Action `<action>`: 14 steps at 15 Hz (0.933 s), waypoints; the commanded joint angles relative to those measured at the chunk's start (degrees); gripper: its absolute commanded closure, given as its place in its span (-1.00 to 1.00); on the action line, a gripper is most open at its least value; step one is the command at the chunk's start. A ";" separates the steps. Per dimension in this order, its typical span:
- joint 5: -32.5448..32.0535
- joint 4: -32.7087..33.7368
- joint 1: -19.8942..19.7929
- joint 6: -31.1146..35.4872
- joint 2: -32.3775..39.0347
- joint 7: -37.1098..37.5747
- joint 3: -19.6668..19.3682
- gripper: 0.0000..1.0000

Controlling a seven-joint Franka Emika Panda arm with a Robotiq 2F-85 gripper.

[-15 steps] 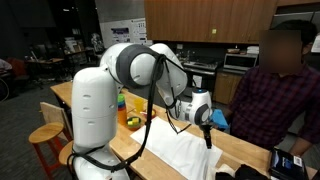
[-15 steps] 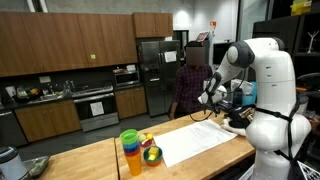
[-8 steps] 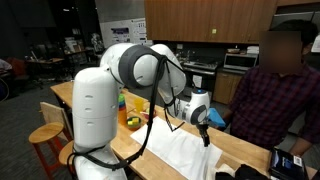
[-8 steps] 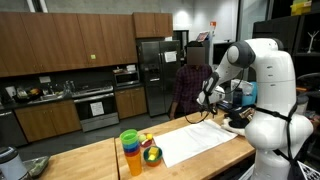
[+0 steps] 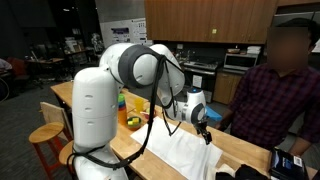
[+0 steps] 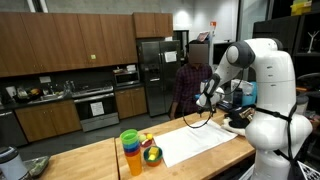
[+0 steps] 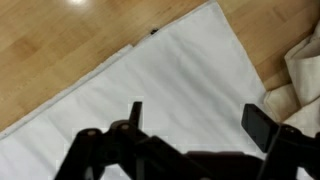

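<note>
gripper (image 7: 197,118) | jaws spread wide, holding nothing | hovering over white cloth (image 7: 170,70)

Gripper (image 6: 207,98) hangs above the white cloth (image 6: 195,143) on the wooden table (image 6: 90,160). Stacked cups (image 6: 130,150) stand near the cloth's edge, a person (image 6: 190,85) behind.

A cloth (image 6: 200,143) lies flat on the worktop (image 6: 85,162), and the hand (image 6: 204,102) hangs above it. In an exterior view, a stack of cups (image 6: 130,150) and a bowl (image 6: 152,156) stand just left of the cloth. A person (image 6: 188,85) stands on the far side of the worktop.
</note>
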 commanded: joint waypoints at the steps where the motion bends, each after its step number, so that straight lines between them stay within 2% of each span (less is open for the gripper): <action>1: -4.01 0.10 -0.24 1.90 0.66 -9.55 -2.02 -1.00; 2: -4.98 -0.24 -0.49 2.86 0.89 -12.46 -2.48 -1.00; 3: -13.08 -0.55 -5.88 4.37 1.93 -7.52 2.87 -1.00; 5: -22.40 0.21 -8.54 7.50 4.89 -6.05 3.10 -1.00; 6: -26.13 0.91 -8.31 8.09 6.36 -5.90 1.28 -1.00; 8: -27.78 2.26 -8.20 9.03 9.43 -5.83 -1.24 -1.00; 10: -24.49 2.52 -5.60 9.69 12.01 -4.40 -5.09 -1.00; 14: -18.37 3.83 -6.21 10.73 15.23 -4.33 -5.45 -1.00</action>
